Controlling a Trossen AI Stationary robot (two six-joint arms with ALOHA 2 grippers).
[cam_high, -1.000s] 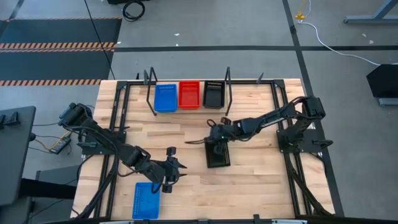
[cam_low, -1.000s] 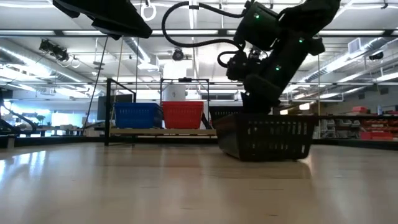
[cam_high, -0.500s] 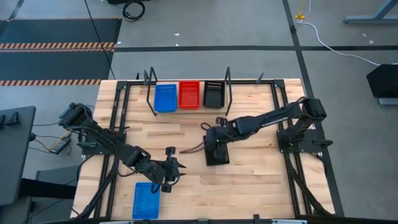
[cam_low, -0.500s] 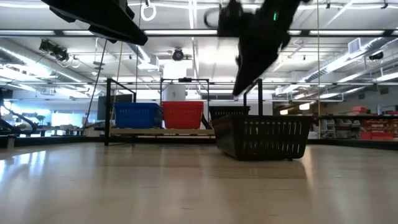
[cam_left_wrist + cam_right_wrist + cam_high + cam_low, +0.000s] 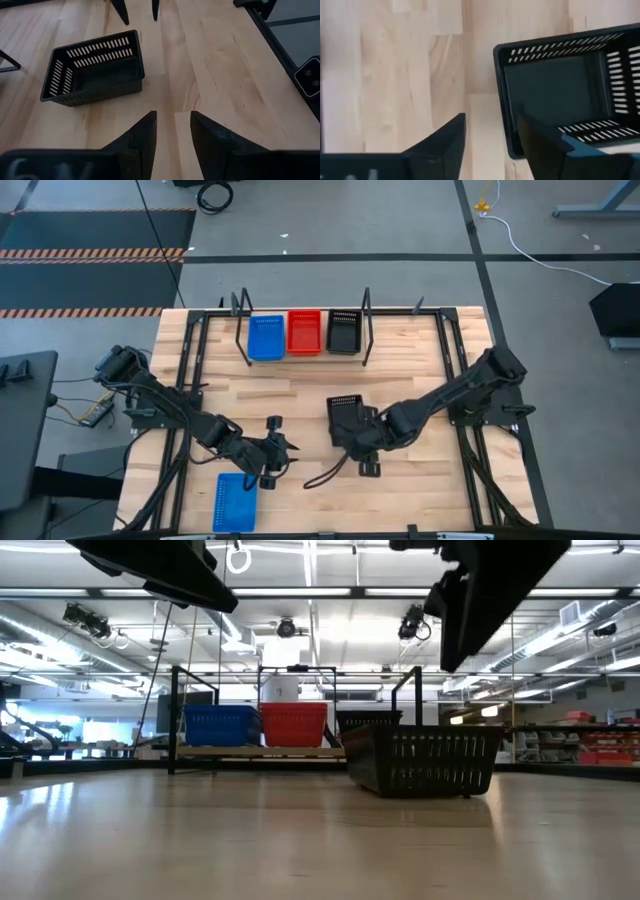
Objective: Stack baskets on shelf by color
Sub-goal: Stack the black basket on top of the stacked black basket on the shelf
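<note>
Grey concrete floor (image 5: 330,280) with hazard-striped mats (image 5: 90,253) surrounds the table; long ceiling lights (image 5: 300,595) glow overhead.

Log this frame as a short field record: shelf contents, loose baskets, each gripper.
shelf: blue basket, red basket, black basket side by side
loose black basket: mid-table, upright, ungripped
loose blue basket: near table edge, by left arm
left gripper: open, empty, above the table
right gripper: open, empty, over the loose black basket's edge

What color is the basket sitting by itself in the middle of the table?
Black. The basket shows best in the left wrist view.
</note>
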